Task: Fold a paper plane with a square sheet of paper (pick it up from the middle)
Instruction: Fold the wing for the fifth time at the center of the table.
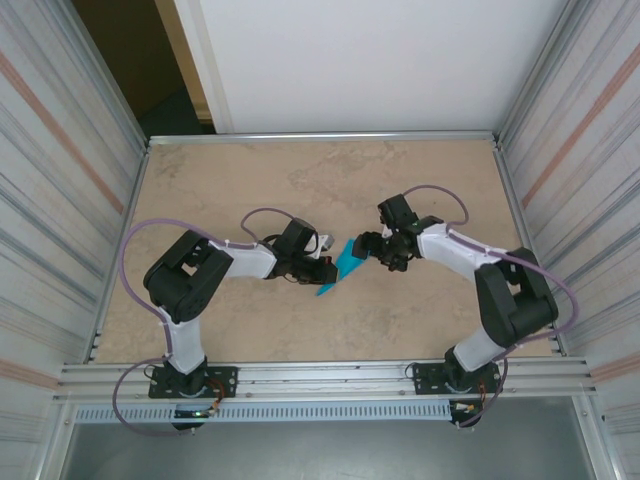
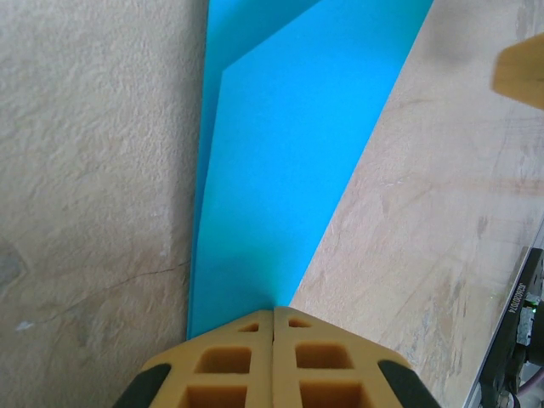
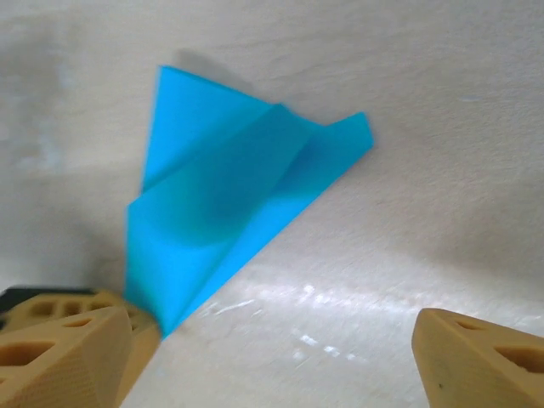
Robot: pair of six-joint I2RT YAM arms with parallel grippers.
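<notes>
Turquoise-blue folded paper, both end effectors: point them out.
Turquoise-blue folded paper (image 1: 340,266), top external view, its middle.
Left end effector (image 2: 274,316), left wrist view, seam of shut fingertips.
Right end effector (image 3: 274,330), right wrist view, midway between open fingertips.

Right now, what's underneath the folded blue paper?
Beige table shows around the blue paper; the left gripper is shut on one pointed end. The patch directly beneath the sheet is covered, so I can't tell what's there.

Soft even light, faint shadows, glare streak on table (image 3: 285,299), right-wrist view blurred
</notes>
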